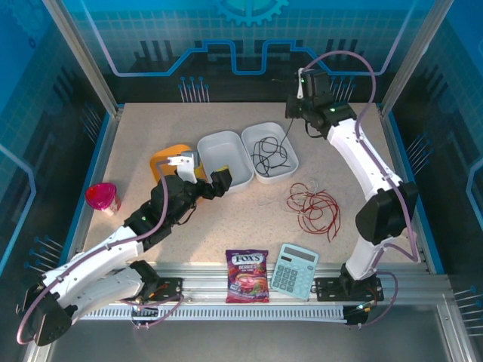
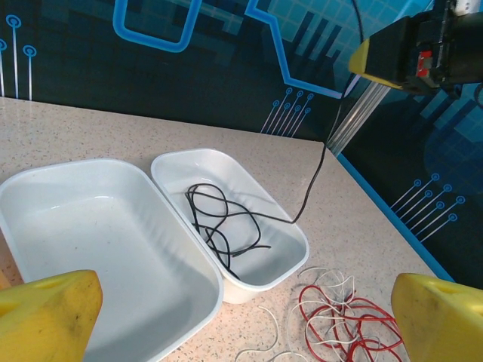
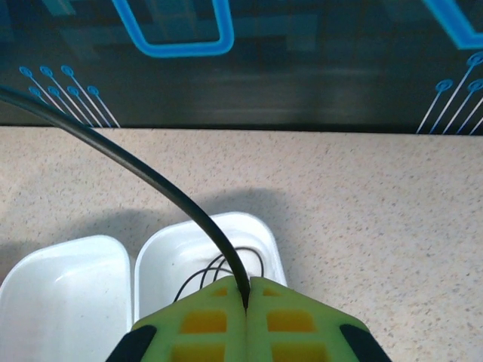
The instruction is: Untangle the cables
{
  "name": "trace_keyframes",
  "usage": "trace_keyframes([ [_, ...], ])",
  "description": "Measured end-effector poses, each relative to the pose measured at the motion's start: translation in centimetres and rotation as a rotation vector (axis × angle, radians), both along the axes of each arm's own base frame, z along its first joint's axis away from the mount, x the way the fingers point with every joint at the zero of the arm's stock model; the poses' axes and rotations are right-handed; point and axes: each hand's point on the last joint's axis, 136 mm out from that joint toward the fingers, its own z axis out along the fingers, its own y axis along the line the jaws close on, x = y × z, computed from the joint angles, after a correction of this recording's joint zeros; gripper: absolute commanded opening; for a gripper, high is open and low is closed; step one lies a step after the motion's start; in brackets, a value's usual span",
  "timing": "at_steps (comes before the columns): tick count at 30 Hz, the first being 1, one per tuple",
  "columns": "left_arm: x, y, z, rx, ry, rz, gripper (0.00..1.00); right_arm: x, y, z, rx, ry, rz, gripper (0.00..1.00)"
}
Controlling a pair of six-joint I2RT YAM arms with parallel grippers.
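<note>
Speckled beige desk (image 1: 143, 128) seen from above, ringed by blue panelled walls. White tray (image 1: 260, 128) at mid-desk. Second white tray (image 1: 223, 154) touching its left side. Loose bundle of red cables (image 1: 315, 211) flat on the desk near the tray's near-right corner, apart from it. Fox's sweets bag (image 1: 247, 276) and pale blue calculator (image 1: 294, 271) side by side, well apart from the tray on its near side. Left pincer (image 2: 249, 308) raised, to the near-left of the tray, yellow fingers spread wide. Right pincer (image 3: 247, 292) high above and beyond the tray's far-right corner, fingers pressed together, pinching one end of the black cable (image 1: 270, 157). Rest of that cable coiled inside the tray, one strand rising over the rim to the pincer. Pink cup (image 1: 102, 197) far to the left of the tray. Thin whitish cables (image 2: 268, 313) mixed into the red bundle on its tray-facing side.
</note>
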Motion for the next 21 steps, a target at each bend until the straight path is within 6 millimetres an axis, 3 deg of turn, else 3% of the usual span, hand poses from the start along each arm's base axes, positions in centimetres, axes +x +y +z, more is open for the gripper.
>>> trace_keyframes([
  [8, 0.1, 0.0, -0.2, 0.003, 0.004, 0.000, 0.99, 0.6, 0.7, -5.5, -0.066, 0.137, -0.009, 0.00],
  [21, 0.5, -0.3, -1.3, 0.023, 0.032, 0.001, 0.99, 2.6, 2.9, -12.3, -0.212, 0.282, 0.011, 0.00],
])
